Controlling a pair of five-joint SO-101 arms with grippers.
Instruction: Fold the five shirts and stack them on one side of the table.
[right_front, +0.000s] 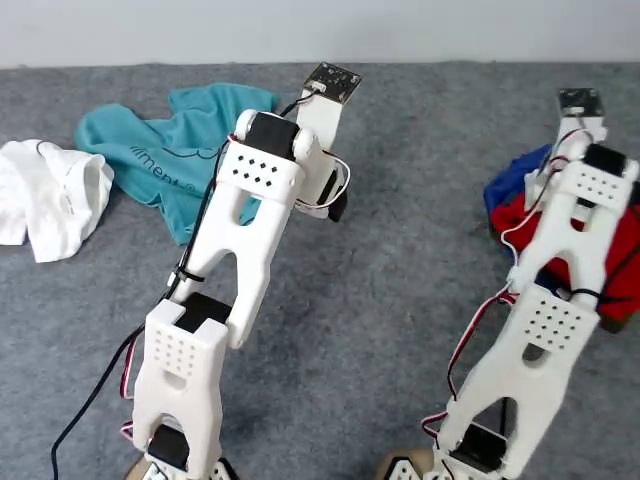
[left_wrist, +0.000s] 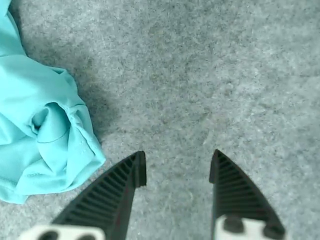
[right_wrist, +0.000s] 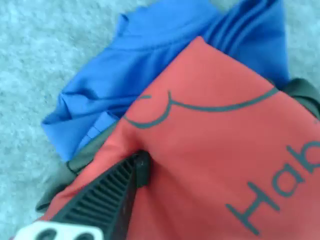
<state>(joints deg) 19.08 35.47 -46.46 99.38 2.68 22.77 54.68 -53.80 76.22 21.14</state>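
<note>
L fingers (left_wrist: 177, 170) hung open over bare grey worktop (left_wrist: 225, 75), w/ teal shirt (left_wrist: 40, 115) just beside and white shirt (right_front: 50, 195) beyond. R arm (right_front: 575, 235) sat on red shirt (right_wrist: 210, 150) atop blue shirt (right_wrist: 150, 60), far right; its grip I couldn't tell.

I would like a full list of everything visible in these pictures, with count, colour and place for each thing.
teal shirt: 1, teal, crumpled, far left of the table
white shirt: 1, white, left edge, beside the teal shirt
blue shirt: 1, blue, far right, partly under the red shirt
red shirt: 1, red, top of the right pile
dark shirt: 1, grey-green, edge showing under the red shirt
table: 1, grey fuzzy surface
arms: 2, white, near edge
left gripper: 1, black, open over bare table beside the teal shirt
right gripper: 1, black, against the red shirt
</note>
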